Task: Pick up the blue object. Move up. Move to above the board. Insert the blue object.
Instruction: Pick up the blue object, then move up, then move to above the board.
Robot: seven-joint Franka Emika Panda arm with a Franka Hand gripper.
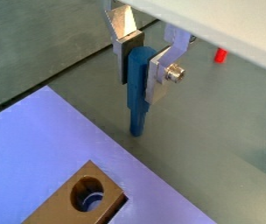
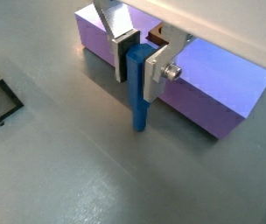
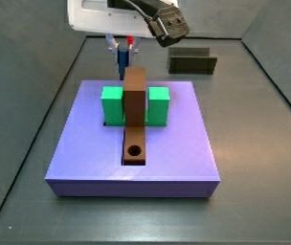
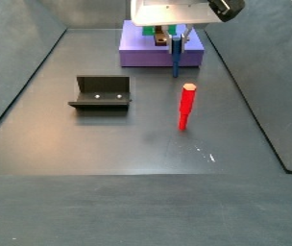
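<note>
Blue and slim, a straight plastic-looking peg (image 1: 136,87) stands upright, clamped near its upper end between the two flat silver finger plates (image 1: 161,72) of the robot's gripper (image 2: 139,54). The jaws are closed to just the peg's width, dark pads pressing on either side. The peg's lower end still rests on the grey desk floor (image 2: 88,166) in both wrist views.

In a side view the gripper (image 3: 123,43) hovers over the far side of the desk, just beyond the far edge of a large flat purple slab (image 3: 174,158). On that slab lies the board, a long narrow brown plank (image 3: 134,115), running from the far edge toward the near edge, with a round hole (image 3: 134,151) near its near end. Two green blocks (image 3: 112,105) flank the plank, touching its long sides. A dark olive box (image 3: 193,62) sits near the far right corner, apart from the slab.

In a side view from the opposite end, a red stick (image 4: 184,105) stands upright on open floor, near the peg (image 4: 176,53) but apart from it. The fixture (image 4: 100,92) stands well to the left. The rest of the grey floor lies open up to the dark walls.
</note>
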